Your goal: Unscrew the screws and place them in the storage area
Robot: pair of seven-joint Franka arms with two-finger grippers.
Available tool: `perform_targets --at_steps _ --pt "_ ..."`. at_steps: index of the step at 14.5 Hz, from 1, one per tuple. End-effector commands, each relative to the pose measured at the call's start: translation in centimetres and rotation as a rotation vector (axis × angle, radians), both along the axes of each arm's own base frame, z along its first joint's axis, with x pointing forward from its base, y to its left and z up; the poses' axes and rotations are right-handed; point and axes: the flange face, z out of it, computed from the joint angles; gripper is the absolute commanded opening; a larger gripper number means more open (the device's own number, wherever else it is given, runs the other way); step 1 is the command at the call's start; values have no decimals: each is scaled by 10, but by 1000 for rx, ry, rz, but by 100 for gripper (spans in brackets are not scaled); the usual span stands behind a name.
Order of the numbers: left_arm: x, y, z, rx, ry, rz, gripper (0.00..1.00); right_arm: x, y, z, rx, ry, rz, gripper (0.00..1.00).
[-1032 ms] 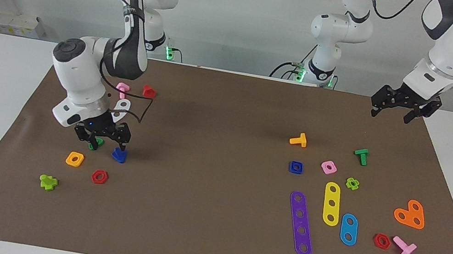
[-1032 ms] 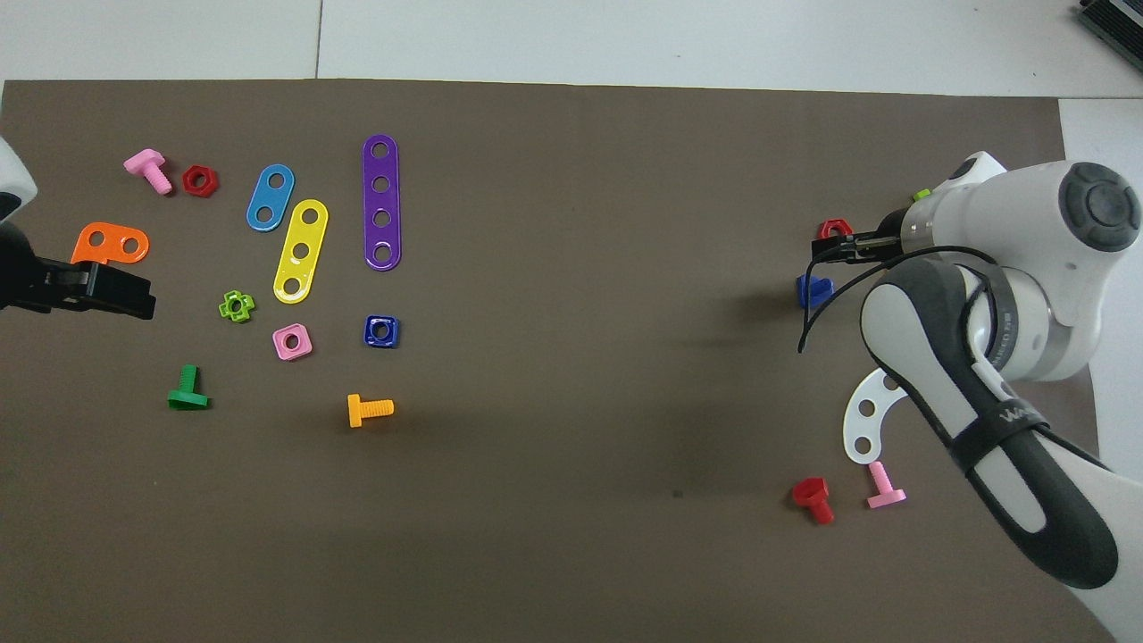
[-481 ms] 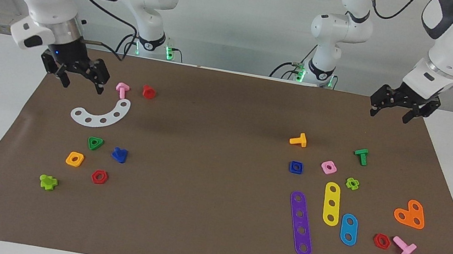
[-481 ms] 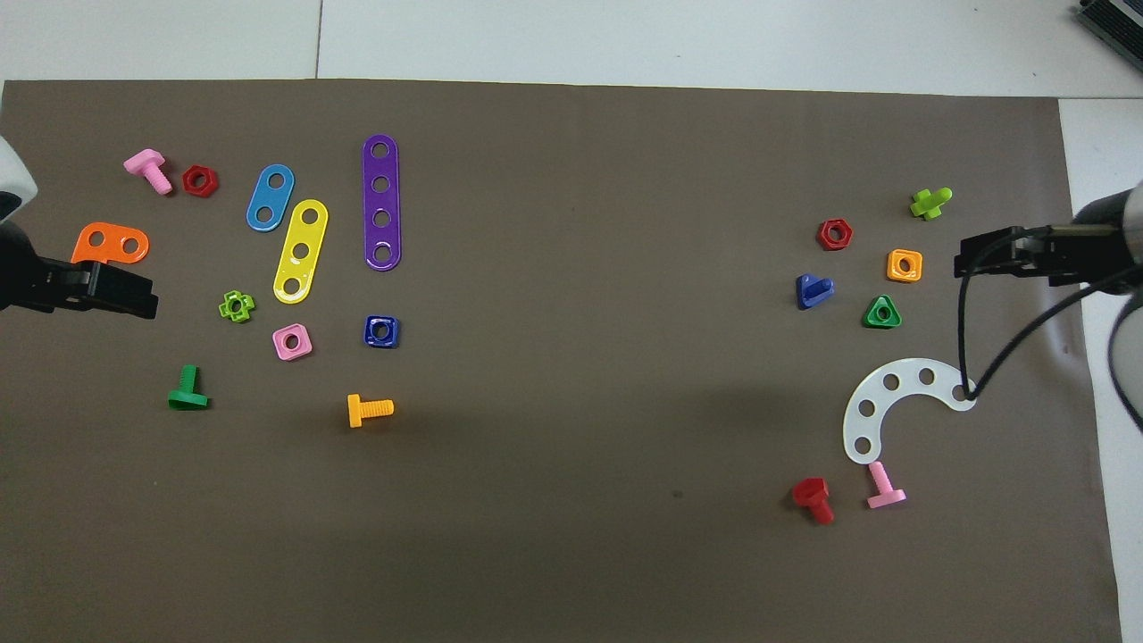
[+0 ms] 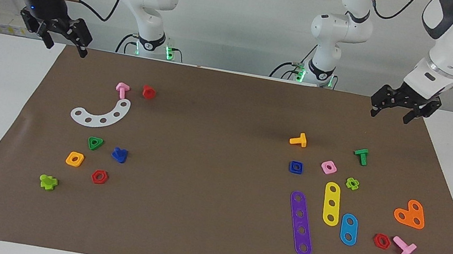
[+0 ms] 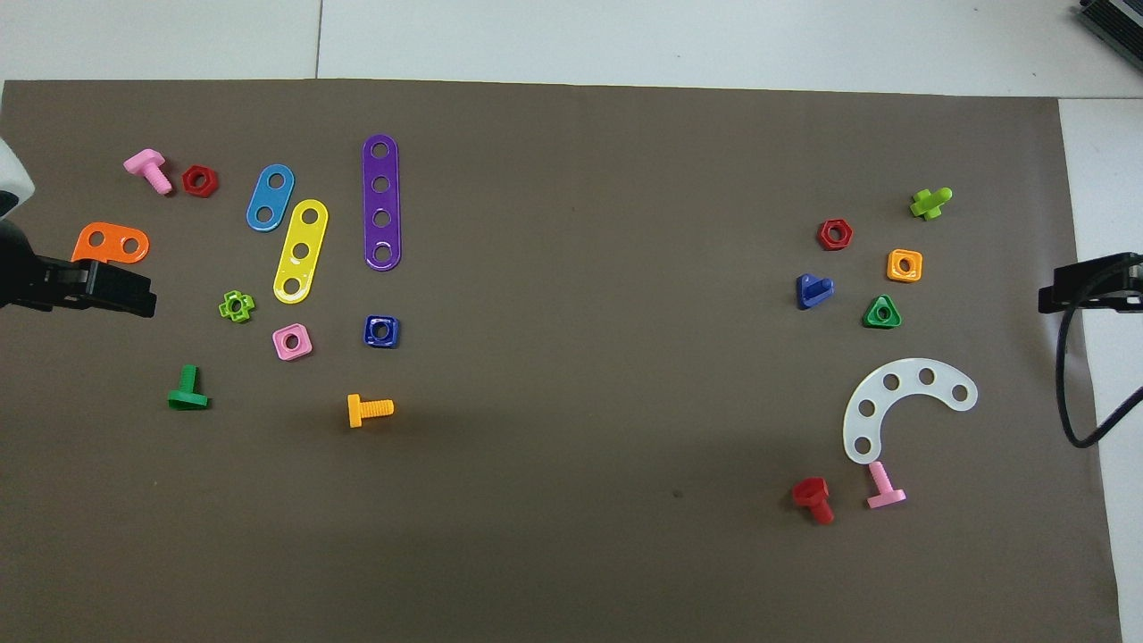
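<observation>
Both tools hang up off the counter w/ nothing in them: right tool point(image 5: 65, 34) over the mat's edge at the right arm's end, fingers spread; left tool point(image 5: 399, 107) over the mat's edge at the left arm's end, also released, that arm waiting. Your blue screw point(image 5: 119, 154) lies in the storage area point(image 5: 66, 136), just beside the green triangular nut point(image 5: 95, 143), nearer the robots than the red hex nut point(image 5: 99, 177) – I'd judge it delivered, so the tools being clear makes sense
</observation>
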Motion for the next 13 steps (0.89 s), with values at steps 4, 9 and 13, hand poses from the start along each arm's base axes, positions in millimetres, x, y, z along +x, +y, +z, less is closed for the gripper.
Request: perform_targets --at_steps 4,9,13 --pt "-8 3 2 -8 -13 5 100 -2 7 -3 -13 19 3 100" --pt "-7 3 3 -9 -15 5 100 -5 9 -6 -4 54 14 100" --pt "-6 5 7 -8 -13 9 100 -6 4 -6 -3 55 43 100"
